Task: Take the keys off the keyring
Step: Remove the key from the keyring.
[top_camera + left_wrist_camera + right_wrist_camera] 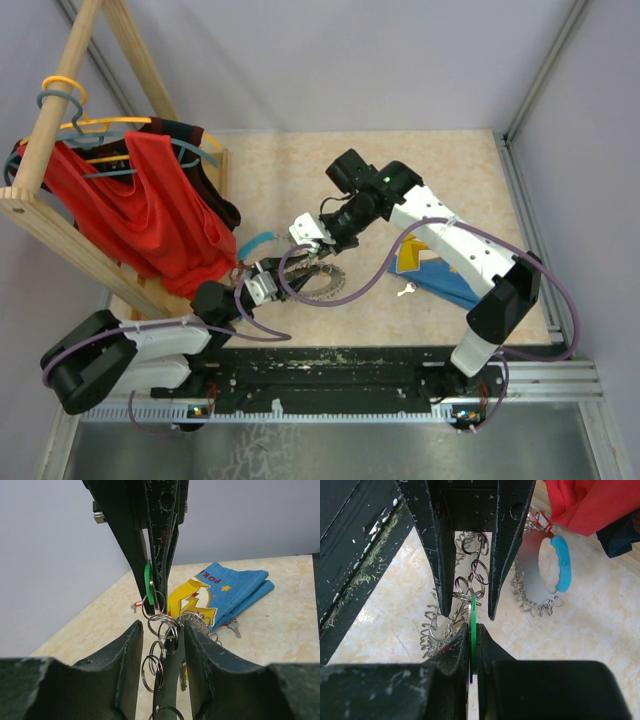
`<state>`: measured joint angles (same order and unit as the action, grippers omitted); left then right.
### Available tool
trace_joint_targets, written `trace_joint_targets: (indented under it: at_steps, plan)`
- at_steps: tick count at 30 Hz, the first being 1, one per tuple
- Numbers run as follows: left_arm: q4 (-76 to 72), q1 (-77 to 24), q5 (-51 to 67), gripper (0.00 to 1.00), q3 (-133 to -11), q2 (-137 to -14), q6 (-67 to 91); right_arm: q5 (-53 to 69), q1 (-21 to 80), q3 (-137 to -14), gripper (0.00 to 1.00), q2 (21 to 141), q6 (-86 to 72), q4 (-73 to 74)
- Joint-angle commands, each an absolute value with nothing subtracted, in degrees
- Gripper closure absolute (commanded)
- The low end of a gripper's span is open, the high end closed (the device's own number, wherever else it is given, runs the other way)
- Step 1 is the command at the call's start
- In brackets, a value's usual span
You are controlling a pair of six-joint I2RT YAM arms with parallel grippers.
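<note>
At the table's [440,170] near middle, clamped shut on the green key [473,622] with right gripper [472,630]. Straddling keyring [325,285] loops with left gripper [162,625], jaws partly apart. Hemmed by rack [60,230] left, cloth [440,278] right; room far.

I see my left gripper [162,630] with its jaws apart around the loop-fringed keyring [161,647]. Above, the right gripper [154,602] pinches a green key tag [148,582]. Beyond lies a blue cloth [240,587] with a key [233,626] just beside it.

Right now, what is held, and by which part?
The right gripper pinches the green key tag by its flat sides; the left gripper straddles the keyring's loops.
</note>
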<state>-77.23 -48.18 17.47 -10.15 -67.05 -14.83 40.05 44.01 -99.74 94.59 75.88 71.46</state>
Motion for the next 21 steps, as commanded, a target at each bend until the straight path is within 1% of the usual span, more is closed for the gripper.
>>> trace_joint_targets:
  at_steps: [1, 7, 11, 14, 21]
  plan:
    - [-79.72, -48.38, 18.31, 0.56, -11.66, -67.54, -14.58, 42.98, 44.25, -100.33, 1.00, 92.02, 76.66, 70.76]
    - [-79.92, -48.41, 18.47, 0.57, -11.69, -67.63, -14.35, 42.89, 44.38, -100.43, 1.00, 92.11, 76.71, 70.84]
    - [-81.03, -48.36, 18.22, 0.54, -11.31, -67.58, -14.07, 42.77, 44.38, -100.37, 1.00, 92.17, 76.63, 70.80]
    - [-81.08, -48.41, 18.21, 0.54, -11.18, -67.50, -14.08, 42.71, 44.39, -100.41, 1.00, 92.09, 76.60, 70.82]
    - [-80.95, -48.32, 18.61, 0.58, -11.04, -67.50, -14.11, 42.83, 44.39, -100.59, 1.00, 91.99, 76.61, 70.95]
